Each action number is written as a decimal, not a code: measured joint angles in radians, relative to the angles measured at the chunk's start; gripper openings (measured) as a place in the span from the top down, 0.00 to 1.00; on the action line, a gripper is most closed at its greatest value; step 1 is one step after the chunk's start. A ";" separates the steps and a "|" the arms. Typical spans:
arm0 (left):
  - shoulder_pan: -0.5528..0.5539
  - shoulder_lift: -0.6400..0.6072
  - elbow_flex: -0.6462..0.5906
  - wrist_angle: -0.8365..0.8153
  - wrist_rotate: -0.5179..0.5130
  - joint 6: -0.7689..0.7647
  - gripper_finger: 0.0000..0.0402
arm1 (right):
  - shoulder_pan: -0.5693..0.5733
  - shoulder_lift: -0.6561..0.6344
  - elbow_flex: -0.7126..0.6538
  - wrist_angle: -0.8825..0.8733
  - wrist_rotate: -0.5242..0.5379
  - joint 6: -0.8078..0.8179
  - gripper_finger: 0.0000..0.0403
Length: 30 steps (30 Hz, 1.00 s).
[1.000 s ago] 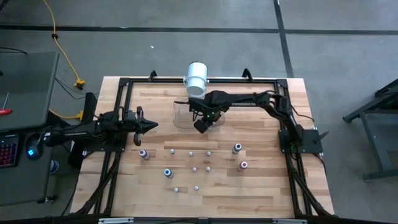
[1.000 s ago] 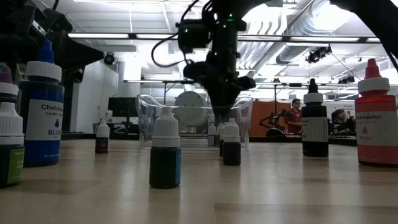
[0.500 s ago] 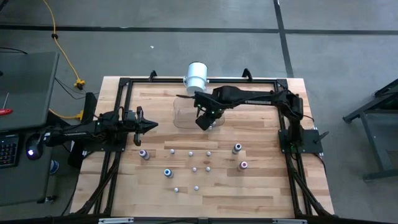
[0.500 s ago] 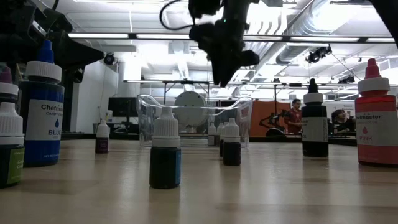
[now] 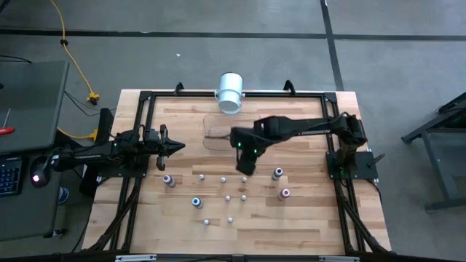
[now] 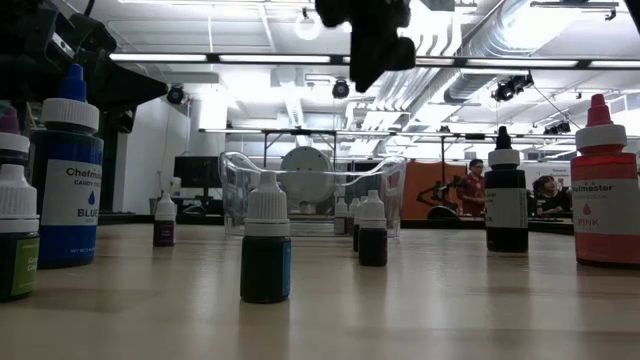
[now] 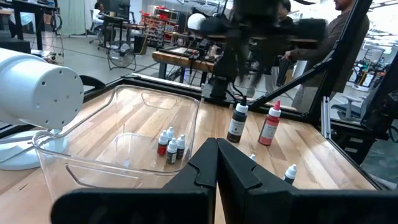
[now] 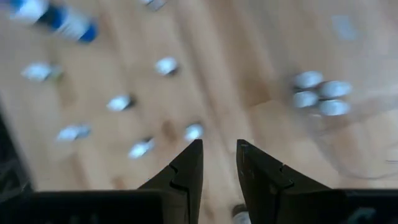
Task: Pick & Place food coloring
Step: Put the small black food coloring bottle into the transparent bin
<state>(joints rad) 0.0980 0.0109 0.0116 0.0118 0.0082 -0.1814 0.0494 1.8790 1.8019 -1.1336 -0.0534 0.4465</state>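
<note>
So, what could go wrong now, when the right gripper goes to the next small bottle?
1. The small bottles on the table stand close together, so the open, empty right gripper may knock over a neighbour as it descends.
2. Four bottles already stand together in the clear tub; another one dropped there may topple them.
3. The left gripper waits shut near the tub, so the arms could meet.

Pale wood table (image 5: 306, 218) — blue bottle (image 6: 68, 170), pink bottle (image 6: 604, 195), black bottle (image 6: 507, 195) — white cylinder (image 5: 230, 91).
</note>
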 joint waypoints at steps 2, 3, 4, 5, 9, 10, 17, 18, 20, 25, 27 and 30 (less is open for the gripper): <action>0.000 0.000 0.000 0.000 0.000 0.000 1.00 | 0.035 0.001 0.000 -0.003 -0.037 -0.023 0.78; 0.000 0.000 0.000 0.000 0.000 0.000 1.00 | 0.053 0.001 0.000 -0.005 -0.044 -0.032 0.78; 0.000 0.000 0.000 0.000 0.000 0.000 1.00 | 0.072 0.001 0.000 -0.005 -0.046 -0.041 0.78; 0.000 0.000 0.000 0.000 0.000 0.000 1.00 | 0.091 0.001 0.000 -0.005 -0.045 -0.049 0.78; 0.000 0.000 0.000 0.000 0.000 0.000 1.00 | 0.156 0.001 0.000 -0.034 -0.020 -0.099 0.78; 0.000 0.000 0.000 0.000 0.000 0.000 1.00 | 0.169 0.003 0.000 -0.048 -0.005 -0.114 0.78; 0.000 0.000 0.000 0.000 0.000 0.000 1.00 | 0.220 0.010 -0.001 -0.104 0.076 -0.114 0.78; 0.000 0.000 0.000 0.000 0.000 0.000 1.00 | 0.225 0.011 -0.001 -0.107 0.082 -0.113 0.78; 0.000 0.000 0.000 0.000 0.000 0.000 1.00 | 0.233 0.011 -0.001 -0.108 0.081 -0.101 0.78; 0.000 0.000 0.000 0.000 0.000 0.000 1.00 | 0.240 0.039 0.000 -0.111 0.048 -0.057 0.78; 0.000 0.000 0.000 0.000 0.000 0.000 1.00 | 0.240 0.058 -0.001 -0.109 0.037 -0.054 0.78; 0.000 0.000 0.000 0.000 0.000 0.000 1.00 | 0.233 0.091 -0.001 -0.086 0.008 -0.027 0.78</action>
<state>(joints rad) 0.0982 0.0109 0.0116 0.0120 0.0082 -0.1816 0.2825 1.9701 1.8013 -1.2193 -0.0458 0.4197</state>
